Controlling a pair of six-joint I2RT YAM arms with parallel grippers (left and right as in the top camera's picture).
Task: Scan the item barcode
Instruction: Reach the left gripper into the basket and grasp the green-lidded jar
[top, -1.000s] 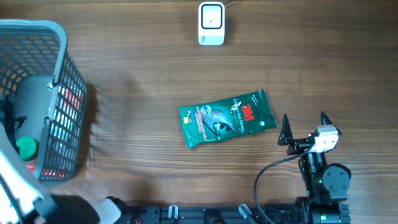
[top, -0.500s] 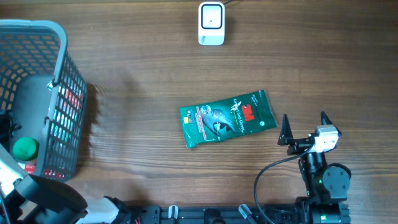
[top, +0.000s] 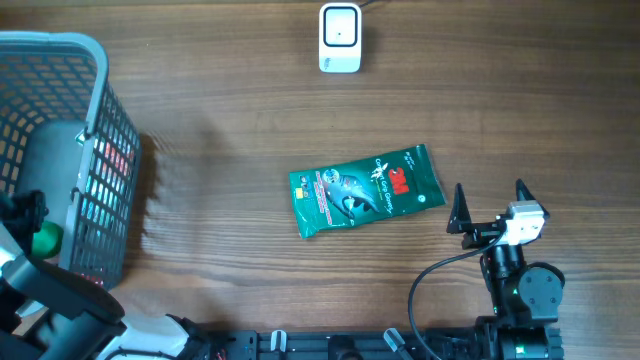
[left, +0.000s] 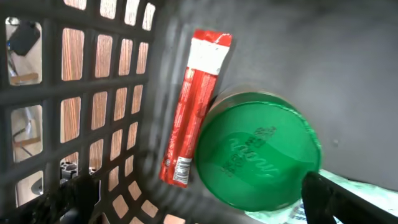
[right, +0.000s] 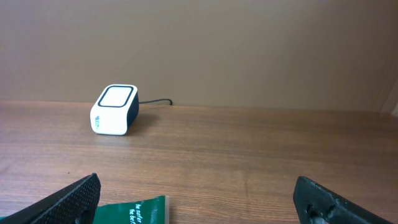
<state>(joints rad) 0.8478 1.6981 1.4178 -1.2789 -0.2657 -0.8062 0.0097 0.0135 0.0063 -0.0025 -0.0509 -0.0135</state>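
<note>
Inside the basket (top: 62, 42) at the left edge of the counter (top: 220, 110), the left fingers (left: 329, 196) hung spread wide and empty over a green-lidded tub (left: 258, 158), with a red stick packet (left: 196, 106) lying flat near the mesh wall and touching the tub's side. The right fingers (right: 74, 198) were also wide and held nothing, parked above the right side of the counter. A green packet (top: 366, 189) lay flat in the middle of the counter, between them and the scanner (top: 340, 38) at the far edge.

The step in hand looked like fetching something from the basket to scan. The tub seemed the likelier pick, since it sat between the open fingers, though closer to one of them. To do it well, the fingers would need to come down centred across the lid's width, clear of the red packet and the mesh, and close on the rim rather than the slick top. No barcode showed on the tub from here, so a firm grip that allows turning it toward the scanner's face would matter.
</note>
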